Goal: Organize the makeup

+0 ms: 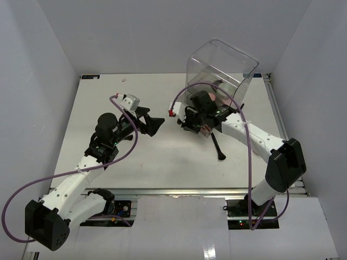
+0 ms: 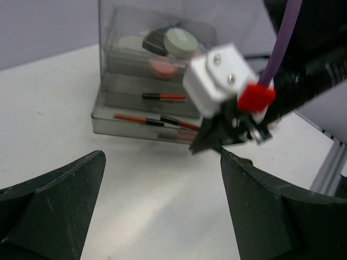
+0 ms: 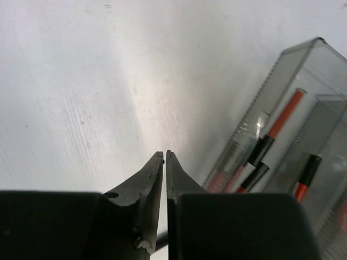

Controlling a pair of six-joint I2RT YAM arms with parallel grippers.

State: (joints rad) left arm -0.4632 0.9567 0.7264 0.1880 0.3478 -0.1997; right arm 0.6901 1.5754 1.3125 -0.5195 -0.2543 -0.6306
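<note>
The clear drawer box [image 1: 219, 67] stands at the back right. In the left wrist view its upper drawers hold a pale green compact [image 2: 181, 40], a black compact [image 2: 154, 39] and a pink compact [image 2: 162, 67]. Its lower drawers hold red and black pencils [image 2: 162, 97]; these also show in the right wrist view [image 3: 284, 115]. A black brush [image 1: 217, 145] lies on the table under my right forearm. My right gripper [image 3: 164, 155] is shut and empty, well above the table, left of the box's base [image 3: 260, 135]. My left gripper [image 2: 162, 157] is open and empty, facing the right gripper [image 2: 199, 147].
White walls enclose the table [image 1: 108, 108] on three sides. A purple cable [image 1: 238, 116] loops over my right arm beside the box. My two grippers sit close together at the table's middle [image 1: 168, 123].
</note>
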